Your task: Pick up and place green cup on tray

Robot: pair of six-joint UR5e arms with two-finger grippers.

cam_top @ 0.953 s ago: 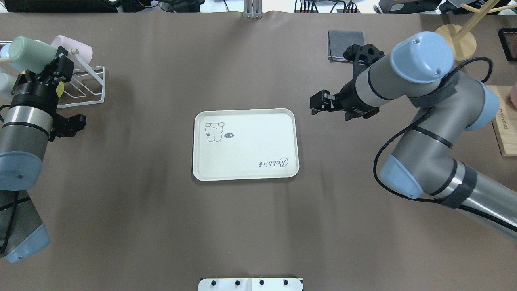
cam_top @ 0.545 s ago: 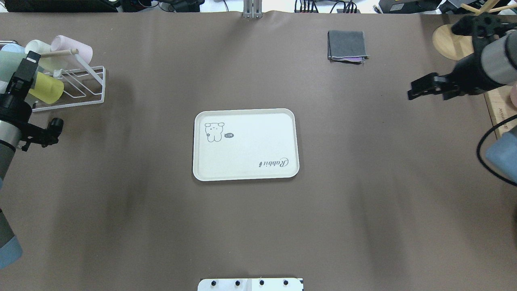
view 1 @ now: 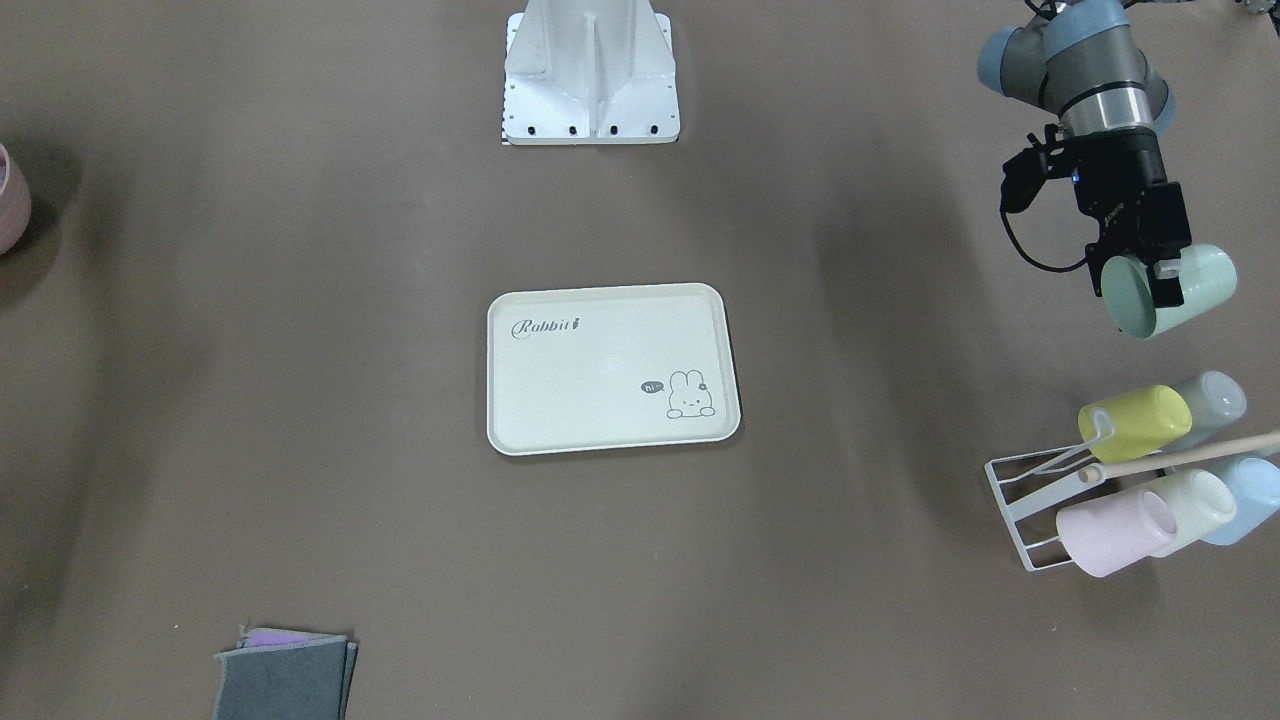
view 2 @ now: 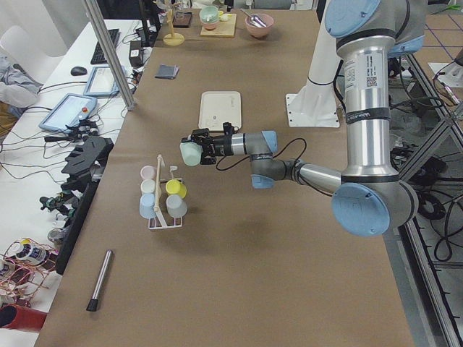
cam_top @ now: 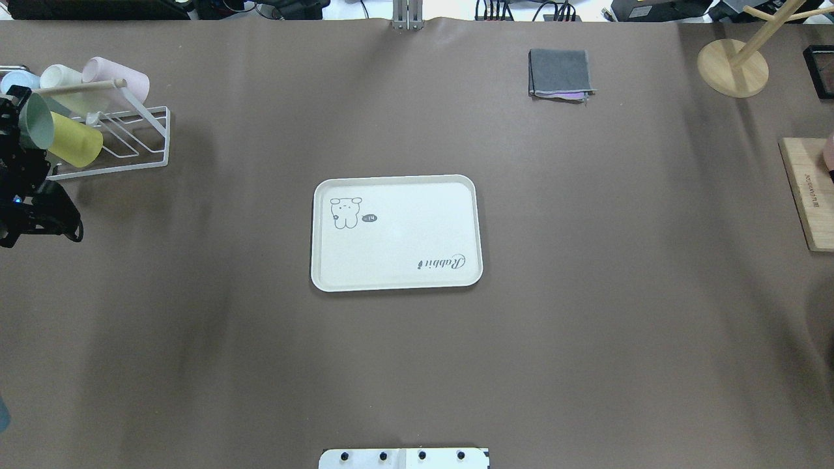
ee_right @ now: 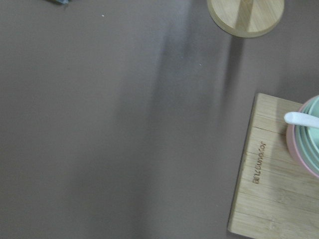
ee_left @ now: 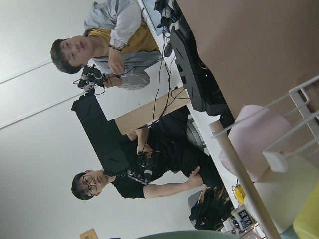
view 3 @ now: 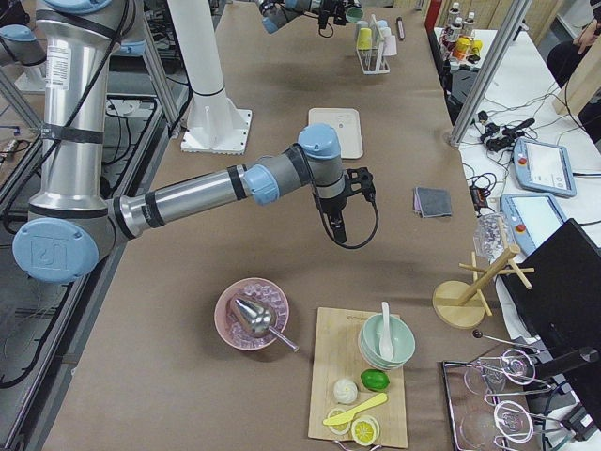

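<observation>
My left gripper (view 1: 1150, 285) is shut on the rim of the mint-green cup (view 1: 1205, 280) and holds it on its side in the air, apart from the white wire rack (view 1: 1020, 490). In the overhead view the cup (cam_top: 38, 124) and the gripper (cam_top: 18, 130) sit at the far left edge. In the exterior left view the cup (view 2: 189, 153) hangs above the table. The cream Rabbit tray (cam_top: 397, 232) lies mid-table with nothing on it. My right gripper (view 3: 336, 225) shows in the exterior right view, far from the tray; I cannot tell whether it is open or shut.
The rack holds a yellow-green cup (view 1: 1135, 420), a pink cup (view 1: 1110, 530), a whitish-green cup (view 1: 1190, 505) and blue cups (view 1: 1245, 490). A folded grey cloth (cam_top: 560, 73) lies far right. A wooden stand (cam_top: 733, 68) and a wooden board (cam_top: 808, 195) are at the right edge.
My left gripper has drawn the green cup off the rack and back toward the table's left edge. My right arm has swung right, out of the overhead view.
</observation>
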